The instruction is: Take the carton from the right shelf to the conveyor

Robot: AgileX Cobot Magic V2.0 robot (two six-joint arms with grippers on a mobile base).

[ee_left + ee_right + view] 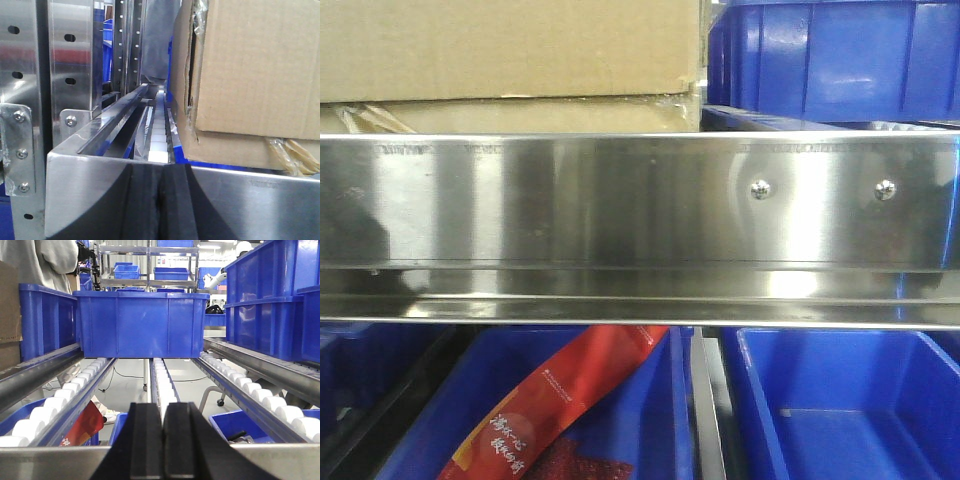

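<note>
The front view shows the right shelf (640, 205) only as a wide band of brushed stainless steel, mirror-bright, with two round screw heads (759, 188) toward its right end. Above the rail sits the carton (510, 50) at the upper left, just beside a glossy blue bin (830, 55). Below the rail are more blue bins (840, 410), one holding a red printed packet (550, 410).

The left wrist view shows what the front cannot: the carton's side (255, 70) is plain corrugated brown, its corner seam split, and a yellowish clear tape strip (292, 155) curls off the bottom flap. The carton rests on the shelf's track of small white rollers (157, 145), next to a perforated steel upright (70, 55). The left gripper (163, 172) is low in front of the rail, with its black ribbed fingers pressed together on nothing.

The right wrist view looks down the neighbouring lanes — rows of white rollers (165, 382) carrying a square blue bin (142, 322). Only a brown sliver of the carton (7, 315) shows at the left edge. The right gripper (163, 407) is likewise closed and empty.
</note>
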